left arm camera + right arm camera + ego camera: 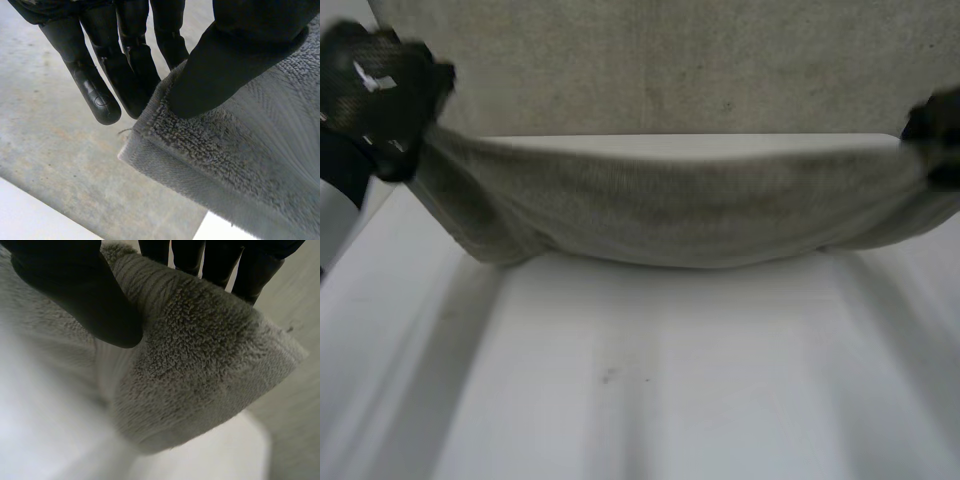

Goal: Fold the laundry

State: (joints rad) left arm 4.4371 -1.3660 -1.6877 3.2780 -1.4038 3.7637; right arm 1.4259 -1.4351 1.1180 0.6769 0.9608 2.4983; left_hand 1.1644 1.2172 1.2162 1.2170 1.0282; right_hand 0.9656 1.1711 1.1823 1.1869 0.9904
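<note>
Two black hands hold a grey towel strung between them in the head view, the left hand at one end and the right hand at the other. The towel's middle sags over the white table.

Left wrist view: the thumb pinches a towel corner against straight fingers.

Right wrist view: the thumb clamps a doubled towel end against the fingers.

A fold looks to be under way. The next move likely calls for both hands travelling level, then laying the held edge down squarely before letting go.
</note>
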